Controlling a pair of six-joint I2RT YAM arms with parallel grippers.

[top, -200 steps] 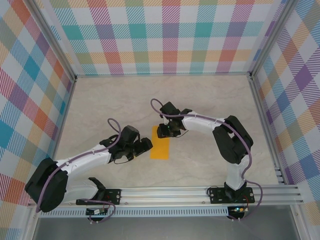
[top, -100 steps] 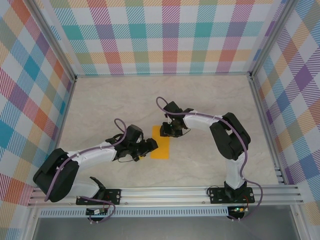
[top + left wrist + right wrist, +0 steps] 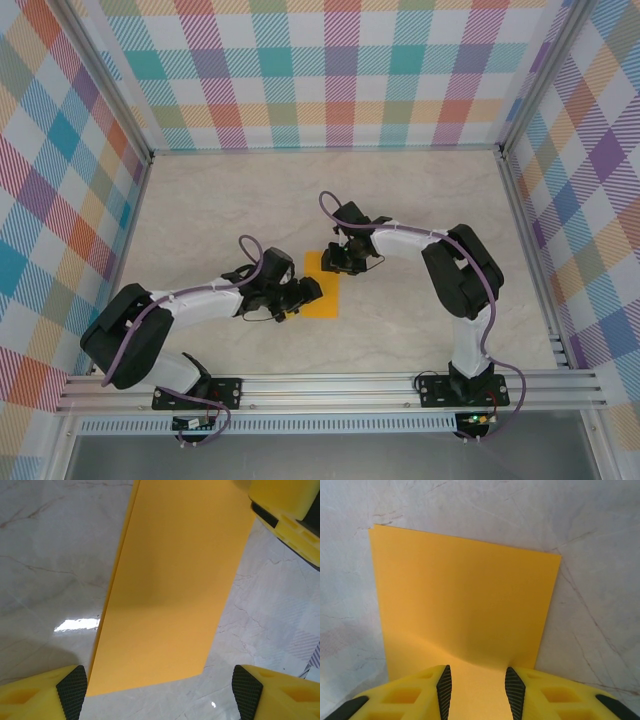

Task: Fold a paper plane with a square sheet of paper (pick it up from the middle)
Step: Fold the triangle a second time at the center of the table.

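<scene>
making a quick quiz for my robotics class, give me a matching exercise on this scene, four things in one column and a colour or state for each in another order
Things:
1. left gripper
2. right gripper
3. sheet of paper
4. walls

Colour or state:
a. checked in many colours
b. plain orange, lying on the table
c. fingers spread wide, one at each side of the paper's end
d. fingers a narrow gap apart, over the paper's far end

Pairs: 1-c, 2-d, 3-b, 4-a

Bright even light, small glare spots
</scene>
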